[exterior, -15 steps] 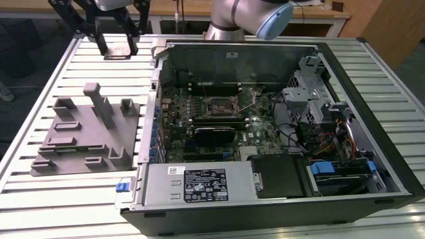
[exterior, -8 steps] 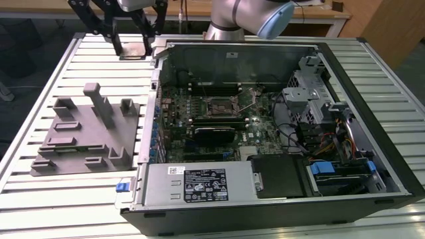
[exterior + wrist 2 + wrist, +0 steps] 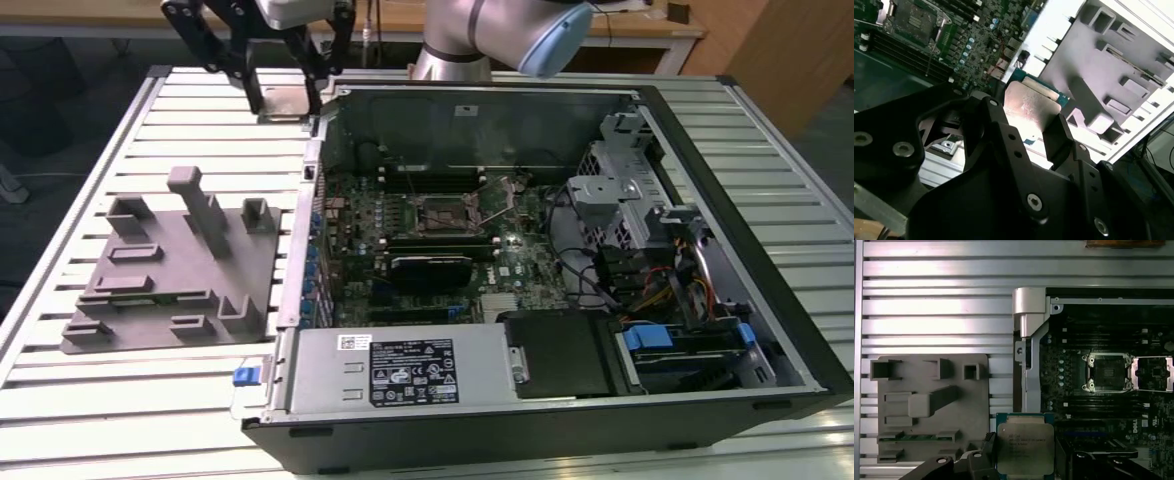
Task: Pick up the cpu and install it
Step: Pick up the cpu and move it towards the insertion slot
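Fingers (image 3: 1004, 142) of the gripper (image 3: 1026, 120) are pinching the cpu (image 3: 1030, 102) by two opposite edges, so the claw is standing narrow, closed onto the chip. The chip's pale silver top is facing the camera in the second wrist view.

In the exterior view the gripper (image 3: 283, 97) is hanging outside the computer case (image 3: 534, 430), just off the case's far corner on the side where the grey tray (image 3: 160, 280) is lying. The cpu (image 3: 283, 104) is showing flat between the two black fingers and is being held up off the slatted table (image 3: 134, 420).

The tray, with its upright posts, is resting on the table just beside the case's outer wall, apart from the gripper.

Inside the case the motherboard (image 3: 527, 255) is lying flat against the case's floor, and the socket (image 3: 447, 210) is sitting near the middle of that board. In the first wrist view the socket (image 3: 1106, 372) is standing open, with its hinged frame plate (image 3: 1154, 372) swung back and lying just beside it, deeper inside the case. In that same view the cpu (image 3: 1024, 447) is appearing over the line of the case's side wall, between the tray and the board, well apart from the socket.

A silver power supply box (image 3: 334, 380) is filling the near end of the case.
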Robot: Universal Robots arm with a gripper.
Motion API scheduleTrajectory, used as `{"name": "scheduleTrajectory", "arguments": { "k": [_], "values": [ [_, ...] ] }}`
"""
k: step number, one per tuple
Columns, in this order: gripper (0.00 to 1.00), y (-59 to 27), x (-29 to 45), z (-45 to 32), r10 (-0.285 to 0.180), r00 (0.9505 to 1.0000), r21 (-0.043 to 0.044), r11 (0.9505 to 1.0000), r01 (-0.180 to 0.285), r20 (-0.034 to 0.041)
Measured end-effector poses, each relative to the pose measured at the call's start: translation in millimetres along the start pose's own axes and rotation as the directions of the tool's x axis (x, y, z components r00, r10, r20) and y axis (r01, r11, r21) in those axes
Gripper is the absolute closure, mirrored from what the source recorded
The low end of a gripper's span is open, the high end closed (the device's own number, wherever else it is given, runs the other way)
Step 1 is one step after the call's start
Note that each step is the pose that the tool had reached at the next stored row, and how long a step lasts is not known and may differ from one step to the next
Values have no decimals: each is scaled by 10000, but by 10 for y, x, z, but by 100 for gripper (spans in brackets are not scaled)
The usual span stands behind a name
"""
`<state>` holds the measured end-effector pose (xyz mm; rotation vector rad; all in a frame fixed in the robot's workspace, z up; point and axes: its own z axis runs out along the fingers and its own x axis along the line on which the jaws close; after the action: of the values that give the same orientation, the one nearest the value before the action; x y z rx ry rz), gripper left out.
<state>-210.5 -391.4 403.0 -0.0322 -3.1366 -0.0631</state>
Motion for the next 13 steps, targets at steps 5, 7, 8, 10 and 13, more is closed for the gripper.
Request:
{"name": "scheduleTrajectory", "arguments": {
  "k": [5,7,8,10,13],
  "values": [
    [46,19,-204,38,3,10000,-3,10000,-3,-1],
    [46,25,-289,55,4,10000,-4,10000,-4,0],
    [46,29,-331,62,5,10000,-4,10000,-5,-1],
    [46,37,-412,76,7,10000,-3,10000,-7,-1],
    [46,51,-531,94,12,10000,-4,10000,-12,0]
  ]
}}
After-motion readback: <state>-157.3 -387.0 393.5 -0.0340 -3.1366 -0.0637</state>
